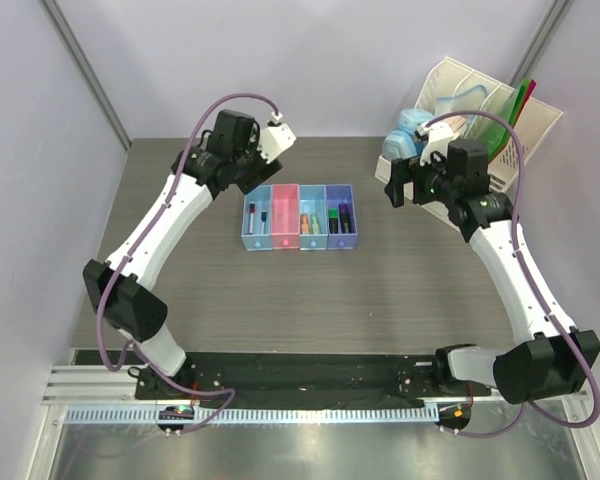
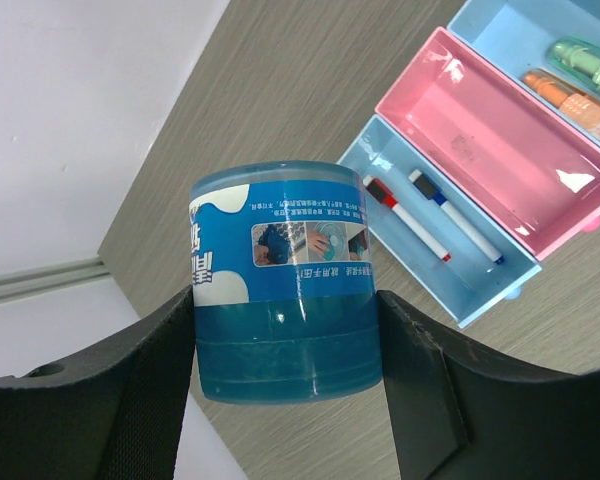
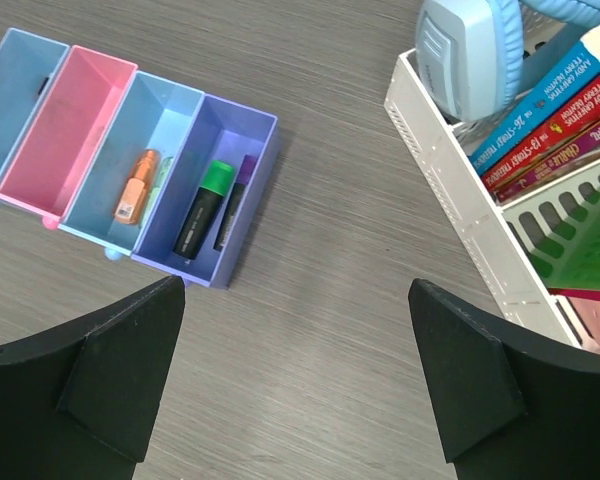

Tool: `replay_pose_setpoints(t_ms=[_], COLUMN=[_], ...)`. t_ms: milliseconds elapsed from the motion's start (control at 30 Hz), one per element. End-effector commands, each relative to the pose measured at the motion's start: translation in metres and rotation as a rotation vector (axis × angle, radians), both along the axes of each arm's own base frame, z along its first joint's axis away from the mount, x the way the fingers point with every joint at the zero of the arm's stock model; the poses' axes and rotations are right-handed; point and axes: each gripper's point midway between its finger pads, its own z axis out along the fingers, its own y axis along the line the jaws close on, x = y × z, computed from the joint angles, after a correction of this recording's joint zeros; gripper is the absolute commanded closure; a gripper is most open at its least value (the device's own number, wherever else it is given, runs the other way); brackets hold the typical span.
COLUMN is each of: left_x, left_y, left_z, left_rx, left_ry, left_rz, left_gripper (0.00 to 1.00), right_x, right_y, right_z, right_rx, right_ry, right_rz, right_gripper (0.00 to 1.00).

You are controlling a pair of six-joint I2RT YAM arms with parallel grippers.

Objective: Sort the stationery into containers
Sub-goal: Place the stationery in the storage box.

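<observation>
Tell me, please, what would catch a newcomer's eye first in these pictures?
The left claw grips a round blue tub just beyond the row of four trays mid-table; its pink tray is empty. The right claw hangs open beside the white rack.

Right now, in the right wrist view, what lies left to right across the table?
end light blue tray, pink tray, second light blue tray holding an orange highlighter, purple tray holding a green-capped highlighter, white file rack
</observation>
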Motion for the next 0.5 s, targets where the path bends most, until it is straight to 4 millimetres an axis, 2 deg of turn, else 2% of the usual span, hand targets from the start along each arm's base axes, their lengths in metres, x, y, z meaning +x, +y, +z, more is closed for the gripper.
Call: replay_pose_setpoints(t_ms=[0,167,400,467], left_x=[0.007,0.011,0.022,0.026], left_y=[0.013,0.011,-0.004,-0.012], left_z=[0.036,0.026,0.01,-0.008], left_rx=[0.025,0.042,0.071,0.086], left_ry=[-0.074,-0.022,0.037,0.087], left_rz=[0.05,0.015,-0.061,-0.095], left_gripper=[1.0,1.0,1.0,1.0], right_x=[0.001,0.001,-0.001,0.0], right_y=[-0.009,-0.008,-0.008,-0.008], right_z=[0.004,0.003,-0.004,-0.006], right_rx=[-0.046,-0.044,-0.056,-0.059], right_ry=[-0.042,-0.033,-0.016,-0.01], right_rz=[-0.026,-0.026,-0.012,-0.009], right_gripper=[0.01,0.0,0.0,0.0])
